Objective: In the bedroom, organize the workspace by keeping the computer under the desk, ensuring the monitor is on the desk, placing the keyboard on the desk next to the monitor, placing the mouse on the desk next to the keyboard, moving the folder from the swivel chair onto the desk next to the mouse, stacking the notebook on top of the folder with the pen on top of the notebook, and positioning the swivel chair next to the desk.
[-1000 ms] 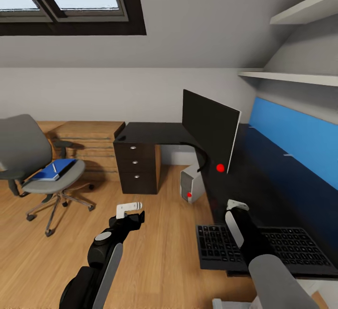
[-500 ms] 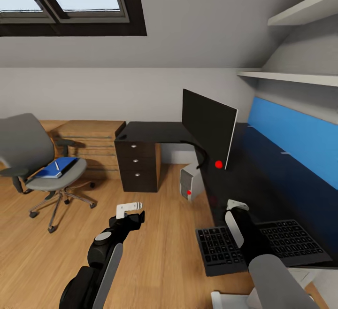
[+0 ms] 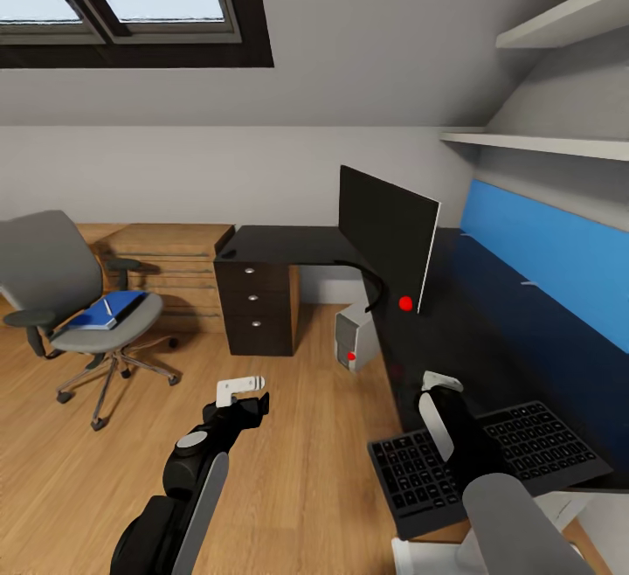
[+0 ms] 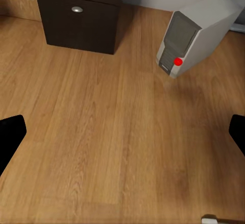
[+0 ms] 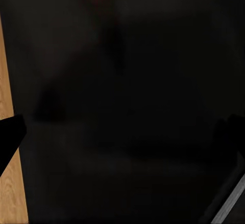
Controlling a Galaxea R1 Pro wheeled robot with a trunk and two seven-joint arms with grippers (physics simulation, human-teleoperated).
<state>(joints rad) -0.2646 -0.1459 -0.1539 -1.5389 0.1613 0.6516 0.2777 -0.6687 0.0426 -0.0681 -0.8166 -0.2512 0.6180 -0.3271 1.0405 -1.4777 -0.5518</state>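
Observation:
The monitor stands on the black desk, and the computer sits on the floor under it. The keyboard lies skewed at the desk's near edge, its left end past the edge. My right gripper hovers open over the dark top just beyond it. My left gripper hangs open and empty over the wooden floor. At the far left stands the swivel chair, with the blue folder and white pen on its seat. The mouse is on the desk's far left end, and the notebook lies on the folder, under the pen.
The desk's dark drawer unit stands between chair and computer. A light wooden chest sits against the back wall. A blue wall panel and shelves line the right side. Open floor lies ahead of me.
The view has shifted slightly. The keyboard has turned, its left end swinging out past the desk's near edge. Both grippers hold the same place in the picture.

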